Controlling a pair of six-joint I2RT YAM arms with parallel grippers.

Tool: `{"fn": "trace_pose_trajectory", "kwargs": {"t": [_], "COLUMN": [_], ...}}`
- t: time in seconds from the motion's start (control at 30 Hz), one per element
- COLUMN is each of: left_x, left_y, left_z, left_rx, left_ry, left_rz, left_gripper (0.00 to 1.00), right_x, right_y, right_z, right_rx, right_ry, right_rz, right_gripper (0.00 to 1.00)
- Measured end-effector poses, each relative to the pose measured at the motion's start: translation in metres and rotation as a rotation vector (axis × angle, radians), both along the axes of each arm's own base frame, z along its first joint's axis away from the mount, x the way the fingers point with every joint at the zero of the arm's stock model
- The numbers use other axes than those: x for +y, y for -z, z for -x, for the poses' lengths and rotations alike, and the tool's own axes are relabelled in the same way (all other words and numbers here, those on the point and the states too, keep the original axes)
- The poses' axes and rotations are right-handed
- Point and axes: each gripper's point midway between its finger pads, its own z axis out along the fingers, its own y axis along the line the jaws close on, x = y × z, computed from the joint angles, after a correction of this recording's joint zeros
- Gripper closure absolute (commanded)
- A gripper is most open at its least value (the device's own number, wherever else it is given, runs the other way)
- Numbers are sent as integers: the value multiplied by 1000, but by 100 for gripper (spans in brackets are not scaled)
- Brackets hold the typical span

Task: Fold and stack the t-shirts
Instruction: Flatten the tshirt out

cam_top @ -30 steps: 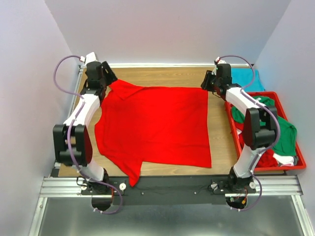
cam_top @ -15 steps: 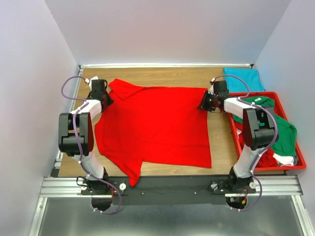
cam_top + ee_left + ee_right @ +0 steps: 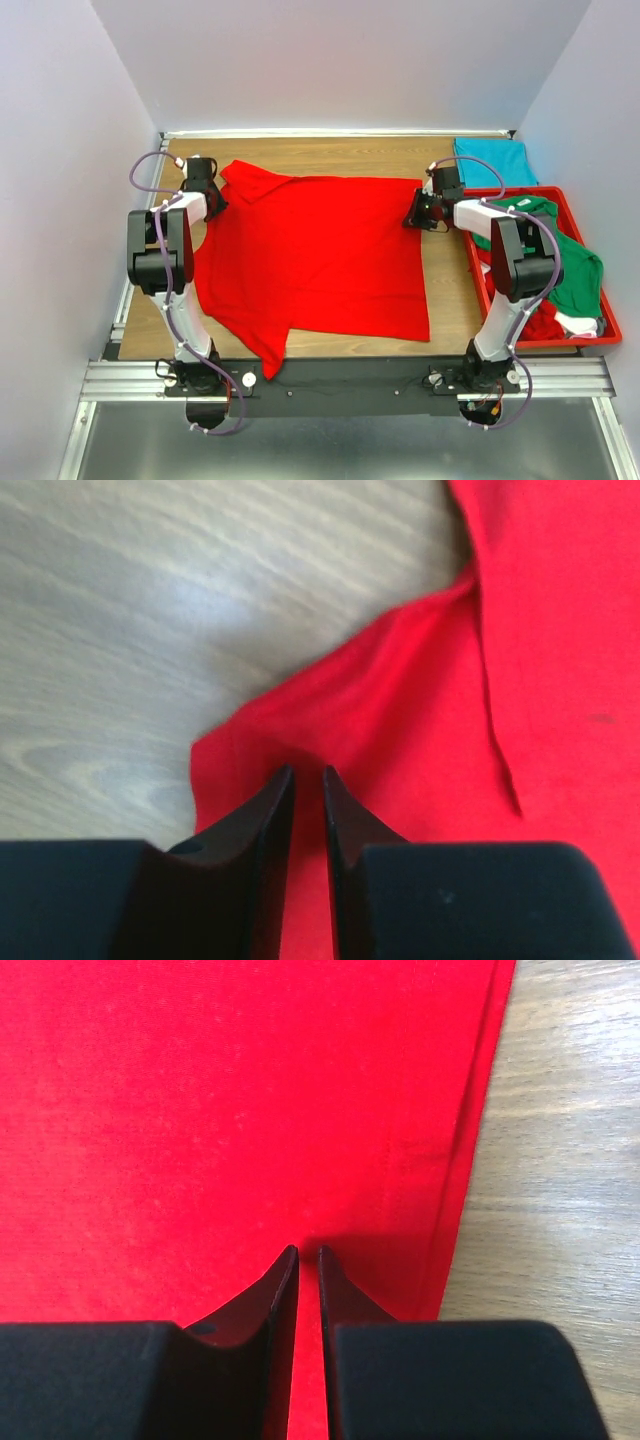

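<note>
Red t-shirt (image 3: 320, 260) lies spread flat on the table (image 3: 445, 290). One sleeve points at the near edge, and the body runs back toward the far edge.

Tray (image 3: 604, 332) sits along the right edge with a green t-shirt (image 3: 575, 272) heaped in it, not yet folded.

My left gripper (image 3: 305, 778) is at the shoulder near the far-left corner. My right gripper (image 3: 308, 1253) is on the shirt's far-right corner, at the hem. I judge this paired placement on the far side sets up drawing that edge toward me for a first fold.

Teal t-shirt (image 3: 490, 160) lies flat at the far-right corner (probably the start of the stack).

From overhead my wrists hide both sets of fingertips. The wrist views show both pairs of jaws narrowed to a thin slit with red cloth in it. On the left the fabric ridges up at the tips, but I read only the right as a pinch.
</note>
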Motion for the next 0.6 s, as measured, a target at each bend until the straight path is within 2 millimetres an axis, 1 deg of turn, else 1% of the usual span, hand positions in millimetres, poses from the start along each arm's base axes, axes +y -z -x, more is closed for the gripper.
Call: {"fn": "trace_pose_trajectory", "kwargs": {"t": [0.03, 0.1, 0.27, 0.47, 0.5, 0.53, 0.6], "left_x": [1, 4, 11, 18, 19, 19, 20], "left_y": [4, 1, 4, 5, 4, 5, 4], "left_z": [0, -1, 0, 5, 5, 6, 8], "left_rx": [7, 7, 28, 48, 48, 50, 57], "left_ry": [-1, 1, -13, -35, -37, -38, -40], "left_rz": [-2, -10, -24, -43, -45, -45, -46], "left_gripper": [81, 82, 83, 83, 83, 75, 65], "right_x": [0, -2, -7, -22, -24, -25, -26], "right_y": [0, 0, 1, 1, 1, 1, 0], "right_z": [-1, -1, -3, -5, -5, -5, -5], "right_rx": [-1, -2, -1, 3, 3, 2, 0], "right_ry": [1, 6, 33, 100, 105, 108, 105], "right_rz": [0, 2, -1, -14, -12, -10, -6], "right_gripper": [80, 81, 81, 81, 80, 80, 79]}}
